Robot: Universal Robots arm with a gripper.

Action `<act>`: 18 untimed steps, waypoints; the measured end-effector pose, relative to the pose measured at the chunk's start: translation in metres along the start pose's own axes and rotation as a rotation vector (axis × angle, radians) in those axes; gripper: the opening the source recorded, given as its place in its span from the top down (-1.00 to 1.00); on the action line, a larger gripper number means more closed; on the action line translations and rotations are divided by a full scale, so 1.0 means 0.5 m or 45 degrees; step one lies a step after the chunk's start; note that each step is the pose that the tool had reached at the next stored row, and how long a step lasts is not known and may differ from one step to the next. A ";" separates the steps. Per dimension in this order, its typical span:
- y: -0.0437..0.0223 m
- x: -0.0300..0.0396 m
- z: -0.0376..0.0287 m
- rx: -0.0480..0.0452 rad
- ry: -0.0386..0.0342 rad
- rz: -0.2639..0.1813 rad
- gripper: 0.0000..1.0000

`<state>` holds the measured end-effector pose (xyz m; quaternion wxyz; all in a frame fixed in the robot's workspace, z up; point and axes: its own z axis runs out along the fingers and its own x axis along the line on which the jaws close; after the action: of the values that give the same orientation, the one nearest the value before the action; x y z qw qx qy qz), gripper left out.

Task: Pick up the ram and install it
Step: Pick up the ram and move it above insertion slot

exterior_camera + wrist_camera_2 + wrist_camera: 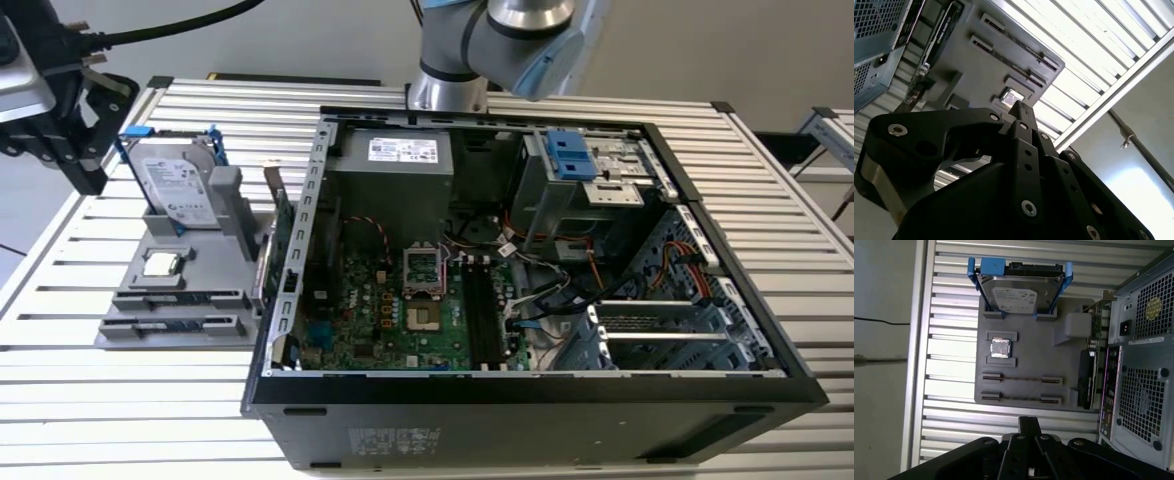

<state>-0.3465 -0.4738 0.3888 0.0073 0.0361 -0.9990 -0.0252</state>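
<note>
Ram [1021, 379] stands edgewise in its tray [1029, 360] for easy gripping; hand [1029, 421] hovers nearby, seemingly pinched together, empty.

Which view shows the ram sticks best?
The first wrist view: both ram sticks show unobstructed along their full length. The exterior view shows them at a slant; the second wrist view, obliquely.

Tray [214, 275] on the exterior view's left of the case [534, 400]; on it: hard drive [180, 185] behind, processor [163, 264] middle, 2 ram sticks [180, 298] front.
</note>
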 end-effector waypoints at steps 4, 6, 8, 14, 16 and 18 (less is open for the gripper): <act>0.000 0.000 0.000 0.000 0.0012 -0.022 1.00; 0.000 0.000 0.000 0.001 0.0018 -0.034 1.00; 0.000 0.000 0.000 0.001 0.0023 -0.044 1.00; 0.000 0.000 0.000 0.002 0.0041 -0.079 1.00; 0.000 0.000 0.000 0.002 0.0046 -0.090 1.00; 0.000 0.000 0.000 0.002 0.0053 -0.102 1.00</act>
<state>-0.3465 -0.4738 0.3888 0.0084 0.0760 -0.9968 -0.0247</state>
